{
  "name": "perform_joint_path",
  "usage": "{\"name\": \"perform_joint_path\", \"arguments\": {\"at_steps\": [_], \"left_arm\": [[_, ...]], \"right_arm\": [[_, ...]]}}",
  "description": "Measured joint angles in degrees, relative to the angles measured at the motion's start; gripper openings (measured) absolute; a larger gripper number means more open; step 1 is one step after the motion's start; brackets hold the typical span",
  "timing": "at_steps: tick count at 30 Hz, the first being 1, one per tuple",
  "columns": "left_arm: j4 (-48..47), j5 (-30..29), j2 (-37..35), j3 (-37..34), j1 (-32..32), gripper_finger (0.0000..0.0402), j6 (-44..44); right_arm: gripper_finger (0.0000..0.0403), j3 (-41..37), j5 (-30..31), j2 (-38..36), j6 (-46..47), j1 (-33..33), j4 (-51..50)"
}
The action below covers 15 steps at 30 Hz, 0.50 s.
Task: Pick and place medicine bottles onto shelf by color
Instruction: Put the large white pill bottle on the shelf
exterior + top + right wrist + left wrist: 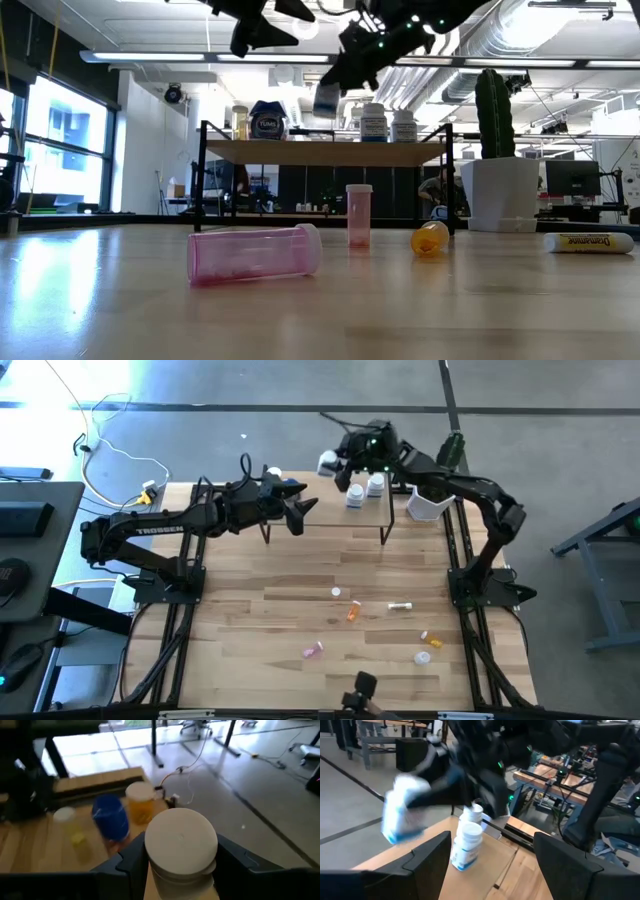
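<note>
My right gripper (pixel 180 870) is shut on a white medicine bottle (pixel 327 461), high over the middle of the shelf (pixel 330 152). On the shelf stand two white bottles (pixel 365 490) at the right, and a blue-lidded jar (pixel 268 120) and an amber bottle (pixel 240 120) at the left. My left gripper (pixel 303 510) hovers open and holds nothing above the shelf's left half. A pink bottle (pixel 255 252) lies on its side on the table, another pink one (pixel 359 215) stands upright, and an orange one (pixel 430 238) lies beside it. My right gripper pinches the white bottle by its body just below the round lid (pixel 181 842), one finger (pixel 127 865) on each side. It comes from the table's right, slanting a little downward. The bottle (pixel 327 97) is lifted clear above the shelf top.
A cactus in a white pot (pixel 430 506) stands just right of the shelf. More small bottles and a white tube (pixel 400 605) lie scattered over the near half of the table (pixel 250 620). The two grippers are close together over the shelf.
</note>
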Motion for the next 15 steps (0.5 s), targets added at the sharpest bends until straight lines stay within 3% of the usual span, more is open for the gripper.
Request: {"name": "perform_joint_path", "arguments": {"at_steps": [15], "left_arm": [[0.4,0.0,0.02,-0.01,0.57,0.0271,0.01]], "right_arm": [[0.0158,0.0,1.01,5.39,-6.16,-1.15,-3.69]]}}
